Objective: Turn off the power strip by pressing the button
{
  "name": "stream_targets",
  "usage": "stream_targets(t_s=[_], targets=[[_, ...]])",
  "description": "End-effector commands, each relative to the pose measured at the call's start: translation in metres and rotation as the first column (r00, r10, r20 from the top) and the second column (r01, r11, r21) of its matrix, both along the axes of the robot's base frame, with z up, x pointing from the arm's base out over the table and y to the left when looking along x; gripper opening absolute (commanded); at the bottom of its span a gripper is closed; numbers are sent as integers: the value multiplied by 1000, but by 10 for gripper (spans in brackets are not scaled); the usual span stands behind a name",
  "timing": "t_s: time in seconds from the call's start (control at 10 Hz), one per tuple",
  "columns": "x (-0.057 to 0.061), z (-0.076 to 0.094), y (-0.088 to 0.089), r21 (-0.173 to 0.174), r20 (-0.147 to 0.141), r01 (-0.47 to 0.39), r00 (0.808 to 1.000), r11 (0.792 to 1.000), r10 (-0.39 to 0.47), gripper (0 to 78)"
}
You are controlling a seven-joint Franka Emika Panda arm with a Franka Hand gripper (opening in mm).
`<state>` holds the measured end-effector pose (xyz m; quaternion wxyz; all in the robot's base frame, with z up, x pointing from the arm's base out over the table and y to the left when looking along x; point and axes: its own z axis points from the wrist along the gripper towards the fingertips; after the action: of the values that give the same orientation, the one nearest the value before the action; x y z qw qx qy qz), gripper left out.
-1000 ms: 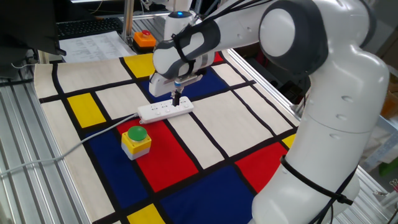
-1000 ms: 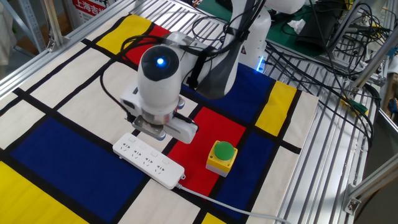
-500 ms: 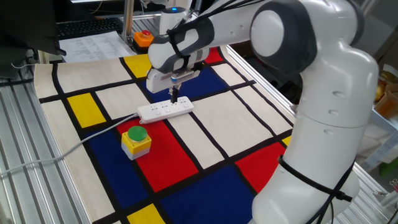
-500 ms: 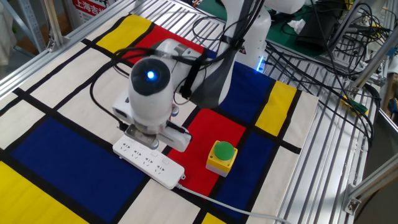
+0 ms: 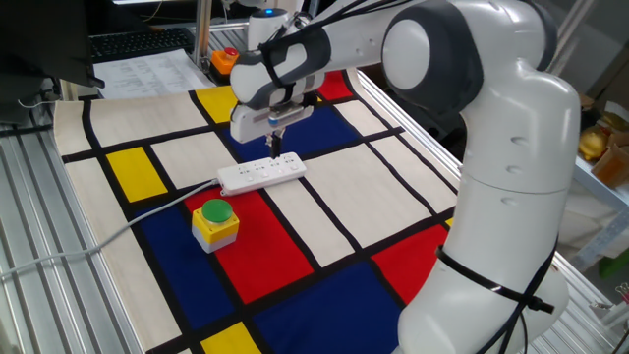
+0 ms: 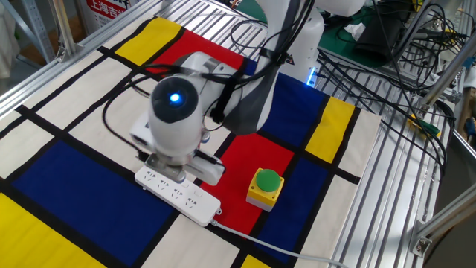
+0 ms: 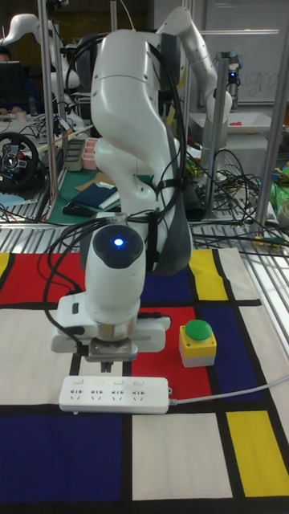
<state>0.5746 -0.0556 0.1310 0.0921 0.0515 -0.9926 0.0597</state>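
One gripper (image 5: 274, 152) above power strip (image 5: 261, 174)

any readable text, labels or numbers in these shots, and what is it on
No text can be read with certainty.
Red sign at the top edge of the other fixed view: white characters, cut off and too small.
Printed sheets behind the mat: print too small.
Power strip: no legible marking.
Whiteboard in the tall view: faint, blurred writing.

One power strip (image 5: 260, 175), two boxed buttons: green-domed (image 5: 214, 222), red (image 5: 228, 61).
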Motion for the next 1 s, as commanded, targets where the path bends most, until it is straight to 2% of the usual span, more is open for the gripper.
stream_targets(t_s=[0.1, 0.7, 1.0], targets=[[6, 1, -7, 12, -29, 4, 1000, 1000, -3, 0], [7, -1, -8, 14, -55, 16, 998, 1000, -15, 0], [7, -2, -8, 22, -54, 26, 998, 999, -25, 0]])
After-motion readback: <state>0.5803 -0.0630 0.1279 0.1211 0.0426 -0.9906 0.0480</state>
